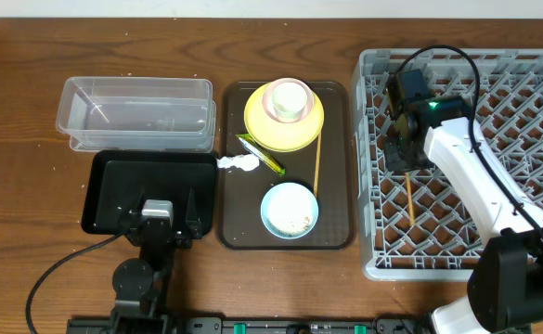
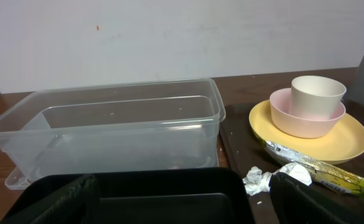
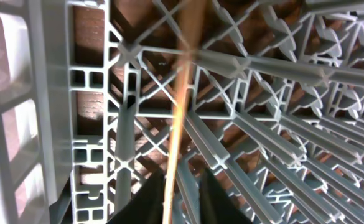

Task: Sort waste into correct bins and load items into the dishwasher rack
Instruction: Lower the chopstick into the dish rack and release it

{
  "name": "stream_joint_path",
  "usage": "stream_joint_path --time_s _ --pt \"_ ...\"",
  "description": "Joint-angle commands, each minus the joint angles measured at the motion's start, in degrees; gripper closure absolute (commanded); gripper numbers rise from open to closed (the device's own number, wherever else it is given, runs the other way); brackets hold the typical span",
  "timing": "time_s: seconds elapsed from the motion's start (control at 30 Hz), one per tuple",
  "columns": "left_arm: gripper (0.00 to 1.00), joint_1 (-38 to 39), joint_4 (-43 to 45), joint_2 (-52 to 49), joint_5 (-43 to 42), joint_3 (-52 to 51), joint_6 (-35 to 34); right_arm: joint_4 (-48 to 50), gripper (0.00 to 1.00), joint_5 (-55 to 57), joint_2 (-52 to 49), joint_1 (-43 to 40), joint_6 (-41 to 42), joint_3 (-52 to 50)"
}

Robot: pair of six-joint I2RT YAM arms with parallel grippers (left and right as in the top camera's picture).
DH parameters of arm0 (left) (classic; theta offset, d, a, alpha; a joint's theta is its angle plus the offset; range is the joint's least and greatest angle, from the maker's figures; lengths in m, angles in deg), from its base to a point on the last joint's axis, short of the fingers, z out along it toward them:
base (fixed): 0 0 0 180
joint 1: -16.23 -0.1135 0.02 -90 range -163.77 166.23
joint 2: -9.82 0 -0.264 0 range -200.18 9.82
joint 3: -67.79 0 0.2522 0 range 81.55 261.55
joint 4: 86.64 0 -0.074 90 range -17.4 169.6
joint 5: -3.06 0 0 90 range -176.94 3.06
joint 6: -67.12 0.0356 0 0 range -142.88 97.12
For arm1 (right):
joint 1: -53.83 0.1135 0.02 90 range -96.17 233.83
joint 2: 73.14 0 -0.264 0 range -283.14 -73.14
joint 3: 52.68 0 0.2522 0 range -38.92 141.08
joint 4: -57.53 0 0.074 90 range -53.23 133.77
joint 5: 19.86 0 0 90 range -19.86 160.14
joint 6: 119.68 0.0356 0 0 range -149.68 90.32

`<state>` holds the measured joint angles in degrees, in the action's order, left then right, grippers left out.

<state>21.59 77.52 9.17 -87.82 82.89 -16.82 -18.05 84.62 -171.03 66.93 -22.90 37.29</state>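
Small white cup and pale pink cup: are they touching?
Touching. The left wrist view shows the small white cup sitting inside the pale pink cup.

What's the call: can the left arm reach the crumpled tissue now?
Probably yes. The left gripper is open over the black tray, and the tissue lies uncovered nearby at the brown tray's edge, wrapper beside it.

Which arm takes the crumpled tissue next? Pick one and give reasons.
Left. The left gripper hovers open over the black tray, and the crumpled tissue lies just off that tray's corner. The right gripper is down in the dishwasher rack, a wooden chopstick between its jaws.
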Motion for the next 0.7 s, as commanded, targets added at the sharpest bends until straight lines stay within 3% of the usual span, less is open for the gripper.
stream_joint_path --time_s 0.0,0.13,0.17,0.27,0.43,0.57,0.67 --pt "0.10 0.22 -2.10 -0.07 1.57 -1.11 0.35 0.15 0.77 -1.38 -0.15 -0.70 -0.39 -0.26" --pt "0.10 0.22 -2.10 -0.07 1.57 -1.11 0.35 0.66 0.76 -3.13 -0.15 -0.70 4.00 -0.07" --pt "0.10 0.22 -2.10 -0.07 1.57 -1.11 0.35 1.20 0.72 -5.27 -0.15 -0.66 5.44 0.11" --pt "0.10 0.22 -2.10 -0.07 1.57 -1.11 0.35 3.65 0.65 -16.48 -0.15 -0.04 10.71 0.87" --pt "0.10 0.22 -2.10 -0.07 1.57 -1.11 0.35 10.12 0.66 -31.63 -0.15 3.28 16.81 0.92" --pt "0.10 0.22 -2.10 -0.07 1.57 -1.11 0.35 13.70 0.68 -29.97 -0.22 8.11 21.29 0.90" --pt "0.10 0.22 -2.10 -0.07 1.57 -1.11 0.35 14.99 0.69 -22.38 -0.31 12.72 24.46 0.87"
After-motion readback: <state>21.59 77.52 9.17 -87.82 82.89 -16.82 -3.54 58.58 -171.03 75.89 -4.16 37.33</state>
